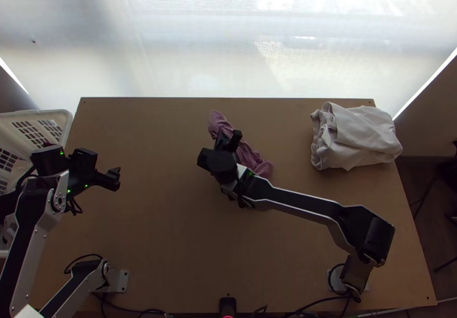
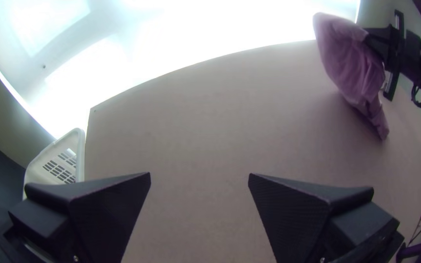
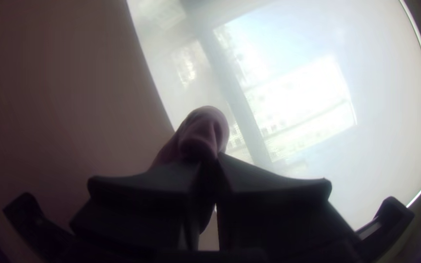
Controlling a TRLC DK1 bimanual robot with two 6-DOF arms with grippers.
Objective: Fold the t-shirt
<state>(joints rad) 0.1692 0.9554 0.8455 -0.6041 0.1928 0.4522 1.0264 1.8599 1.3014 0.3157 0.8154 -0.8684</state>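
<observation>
A bunched purple-pink cloth (image 1: 249, 157) hangs in the middle of the table's far half, in my right gripper (image 1: 227, 141). In the right wrist view a rounded bulge of the cloth (image 3: 203, 131) stands out past the tips of my right gripper (image 3: 210, 160), which is shut on it. My left gripper (image 1: 116, 179) is over the table's left side, well apart from the cloth. In the left wrist view the fingers of my left gripper (image 2: 200, 178) stand wide apart with bare table between them, and the cloth (image 2: 354, 68) hangs gathered at the far side.
A folded white-grey cloth (image 1: 357, 138) lies at the table's far right corner. The white basket (image 1: 64, 125) stands off the table's left edge, beside the left arm. Bare wooden table (image 1: 165, 221) stretches between the two grippers.
</observation>
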